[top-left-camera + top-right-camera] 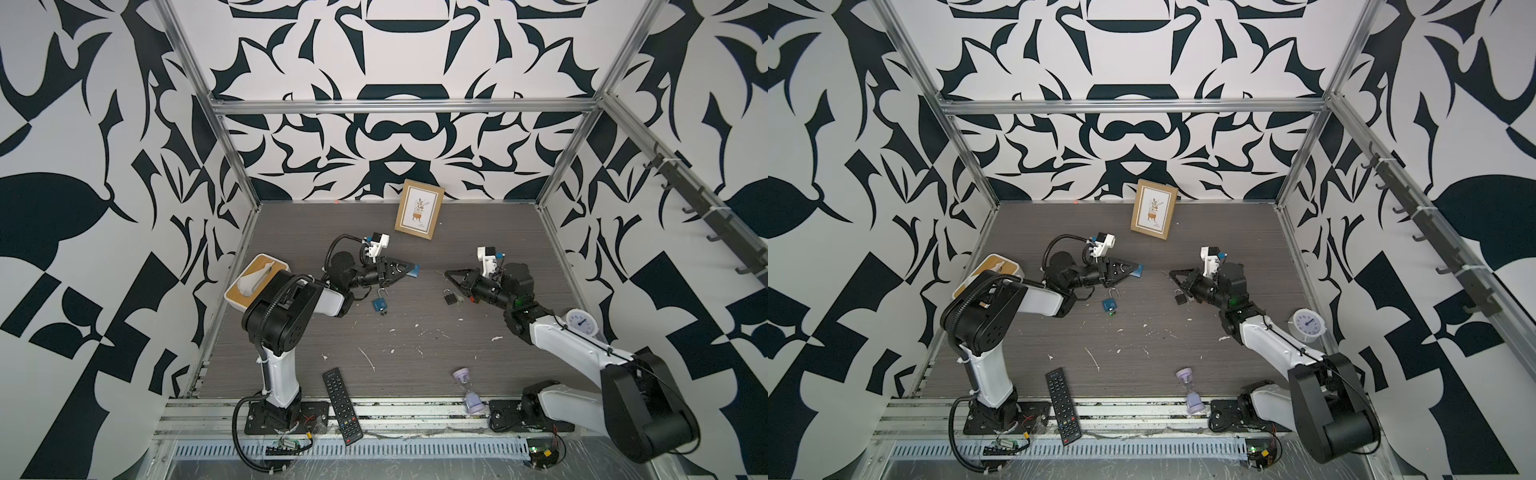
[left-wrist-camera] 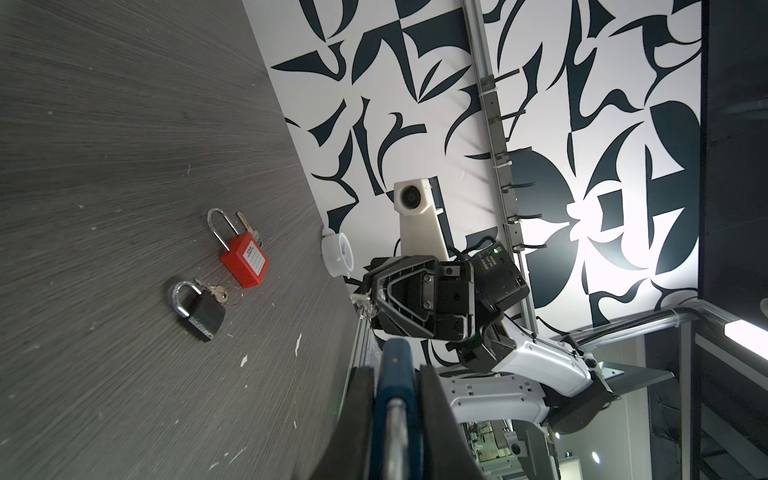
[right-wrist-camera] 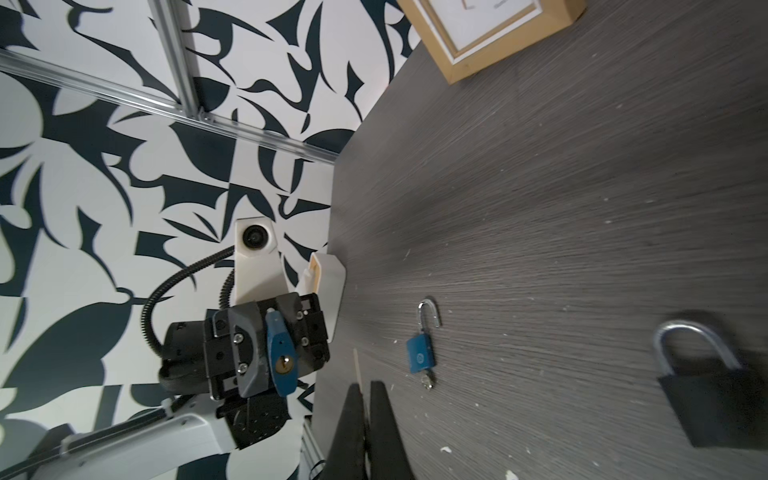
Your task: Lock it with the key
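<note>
Black-and-white patterned walls [image 1: 395, 145] framed by aluminium rails [image 1: 399, 106] enclose a scuffed grey wood-grain tabletop [image 1: 415, 345].

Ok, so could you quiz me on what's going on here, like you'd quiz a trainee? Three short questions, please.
1. True or false: the blue padlock lying on the table has its metal loop open.
2. The left gripper holds: A a spoon, B a second blue padlock, C a cup?
3. Fill in: beside the black padlock lies a ___ padlock.
Key: 1 true; 2 B; 3 red padlock.
</note>
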